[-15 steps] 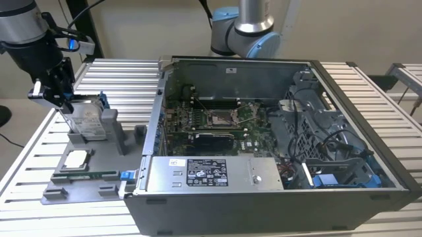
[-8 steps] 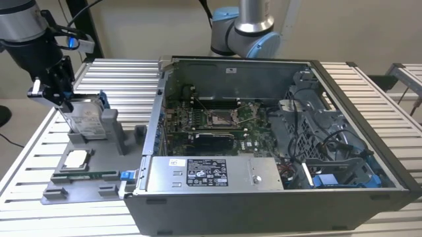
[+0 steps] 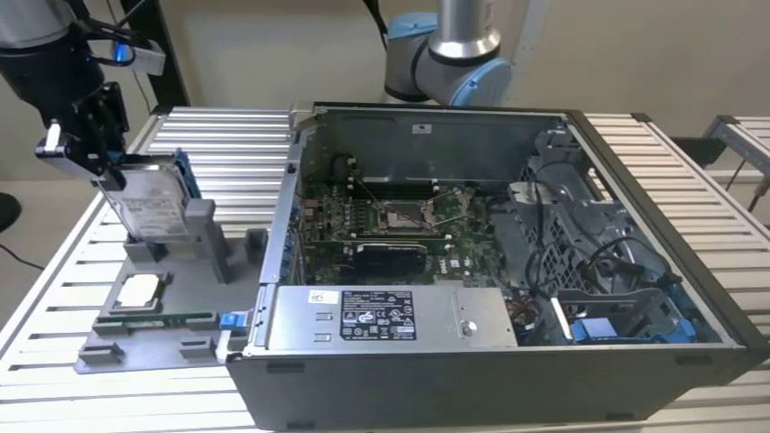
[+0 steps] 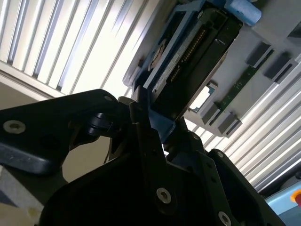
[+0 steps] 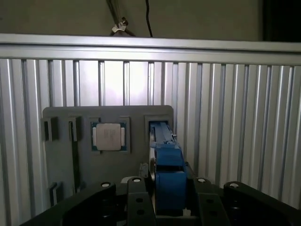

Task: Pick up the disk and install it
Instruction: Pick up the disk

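The pick-up is in hand and the installing is not begun. At the upper left of the exterior view, the tool [image 3: 106, 171] is clamped on the top edge of the disk [image 3: 151, 206], which stands upright on its narrow side. Its lower end sits among the posts of the grey holder plate [image 3: 180, 298] on the slatted worktop [image 3: 229, 149]. Whether it has cleared its slot I cannot tell.

In the first wrist view the fingers [image 5: 136, 200] sit close on either side of the blue carrier rail. The small square chip [image 5: 109, 136] lies in its pocket just beside the disk.

The open computer case [image 3: 481, 379] fills the centre and right of the exterior view, well apart from the disk. Its drive cage [image 3: 601, 298] at the lower right has no disk in it that I can see.
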You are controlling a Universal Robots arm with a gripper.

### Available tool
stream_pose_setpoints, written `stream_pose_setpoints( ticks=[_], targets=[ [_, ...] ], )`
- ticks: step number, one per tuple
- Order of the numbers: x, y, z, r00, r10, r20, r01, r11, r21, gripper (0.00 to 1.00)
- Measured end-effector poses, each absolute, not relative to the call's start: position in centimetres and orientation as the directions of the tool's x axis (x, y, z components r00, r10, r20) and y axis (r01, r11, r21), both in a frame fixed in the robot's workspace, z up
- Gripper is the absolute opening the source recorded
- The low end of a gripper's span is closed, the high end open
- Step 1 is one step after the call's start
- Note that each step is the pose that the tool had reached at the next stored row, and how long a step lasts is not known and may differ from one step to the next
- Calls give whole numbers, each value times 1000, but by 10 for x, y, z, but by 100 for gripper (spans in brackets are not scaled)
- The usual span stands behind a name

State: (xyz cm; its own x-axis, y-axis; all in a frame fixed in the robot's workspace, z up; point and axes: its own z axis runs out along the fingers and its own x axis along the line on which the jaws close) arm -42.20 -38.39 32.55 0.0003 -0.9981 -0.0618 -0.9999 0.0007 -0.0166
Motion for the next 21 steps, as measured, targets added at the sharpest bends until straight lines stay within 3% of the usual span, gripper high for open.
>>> stream_pose_setpoints(
  ticks=[21],
  targets=[
    [-422, -384, 407, 0, -998, -62, -1000, 1, -16, 0]
  ],
)
